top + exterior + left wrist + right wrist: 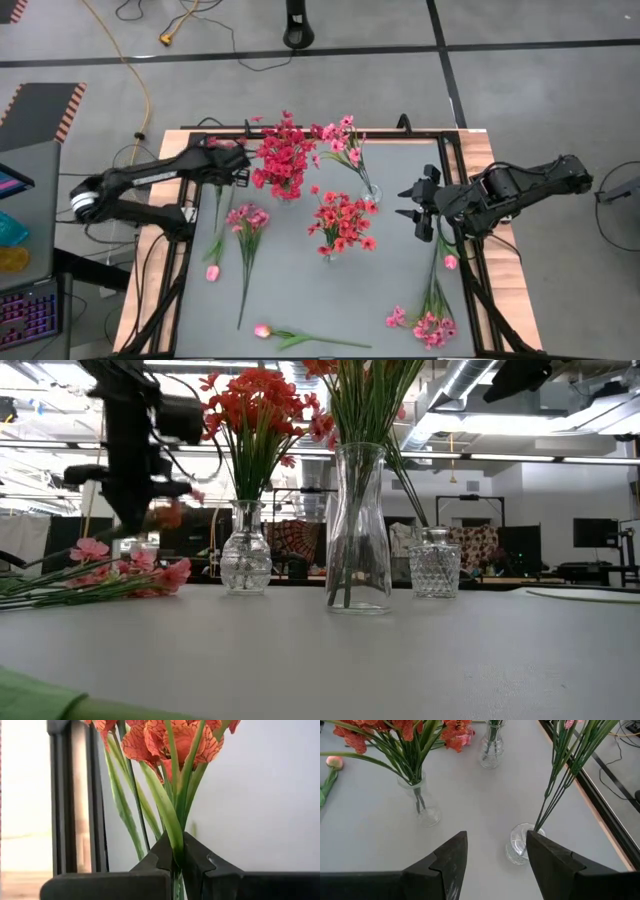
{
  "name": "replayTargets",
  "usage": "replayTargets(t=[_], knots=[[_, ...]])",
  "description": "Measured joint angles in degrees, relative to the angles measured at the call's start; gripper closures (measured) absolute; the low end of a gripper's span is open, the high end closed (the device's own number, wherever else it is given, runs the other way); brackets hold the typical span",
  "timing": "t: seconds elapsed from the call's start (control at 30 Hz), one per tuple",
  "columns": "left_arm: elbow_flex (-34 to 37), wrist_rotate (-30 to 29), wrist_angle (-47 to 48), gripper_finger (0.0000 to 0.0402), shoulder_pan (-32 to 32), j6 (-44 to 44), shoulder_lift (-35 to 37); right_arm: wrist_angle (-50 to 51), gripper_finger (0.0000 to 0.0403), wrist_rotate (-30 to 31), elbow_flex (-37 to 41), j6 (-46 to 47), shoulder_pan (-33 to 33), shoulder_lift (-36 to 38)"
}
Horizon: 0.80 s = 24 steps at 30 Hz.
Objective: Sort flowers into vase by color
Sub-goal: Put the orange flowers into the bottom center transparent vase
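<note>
We see the left gripper [176, 865] squeezed tight on the green stems of a red flower [170, 742], in the upper left of the table [300, 300] in the top view. The right gripper [415, 213] hangs wide open at the right side, holding nothing. More flowers [245, 222] lie flat at the left.

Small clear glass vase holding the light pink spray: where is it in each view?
High: small clear glass vase, rightmost of three, right of table centre.
Low: rightmost vase.
Left wrist: not in it.
Right wrist: nearest vase.
Shared landmark: tall clear glass vase of orange-red flowers.
</note>
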<state>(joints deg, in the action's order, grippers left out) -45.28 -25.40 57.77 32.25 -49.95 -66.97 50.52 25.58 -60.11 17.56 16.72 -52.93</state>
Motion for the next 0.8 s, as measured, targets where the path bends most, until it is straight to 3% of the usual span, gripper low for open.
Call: replayTargets(t=[0.4,0.6,0.8], knots=[[0.0,-3.7,-5.6,0.0401,-2.8,1.3,22.8,0.0,0.0173,0.0,0.0,0.0,0.0,0.0],[-0.1,-7.2,-11.8,0.0401,-11.8,4.4,28.2,0.0,0.0173,0.0,0.0,0.0,0.0,0.0],[-0.1,-15.1,-18.7,0.0401,-23.5,6.6,28.4,-0.1,0.0173,0.0,0.0,0.0,0.0,0.0]])
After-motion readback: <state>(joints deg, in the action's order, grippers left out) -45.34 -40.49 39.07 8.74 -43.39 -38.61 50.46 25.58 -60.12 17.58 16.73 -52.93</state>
